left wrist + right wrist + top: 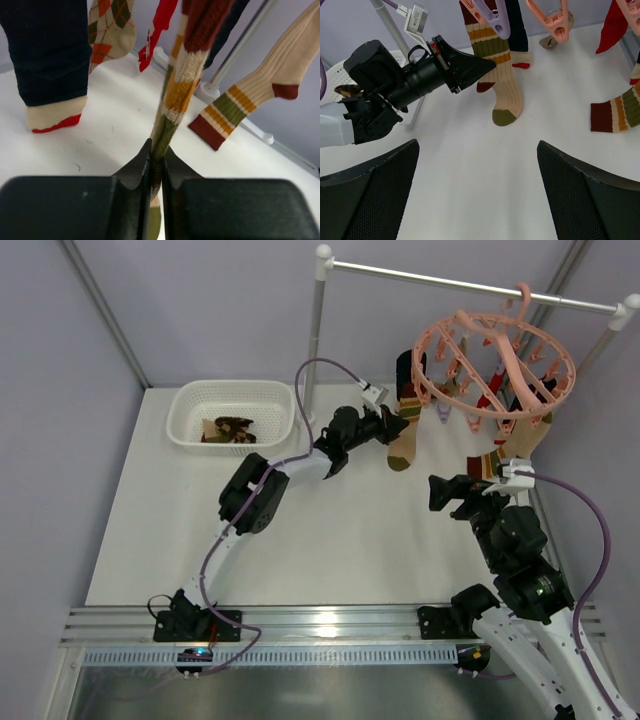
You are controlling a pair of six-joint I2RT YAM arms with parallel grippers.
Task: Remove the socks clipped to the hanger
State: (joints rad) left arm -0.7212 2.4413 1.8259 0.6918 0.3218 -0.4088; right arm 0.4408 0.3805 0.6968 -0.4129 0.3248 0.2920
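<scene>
Upper edge cuts off navy sock (47,50) and striped sock (175,95). Upper left: basket (185,410) contents too small to identify.

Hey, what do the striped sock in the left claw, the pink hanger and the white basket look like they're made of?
The striped sock: matte ribbed knit fabric, perhaps cotton or wool; the knit ribs show. The hanger: moulded plastic, smooth with a slight sheen. The basket: likely plastic too, with white slotted walls.
</scene>
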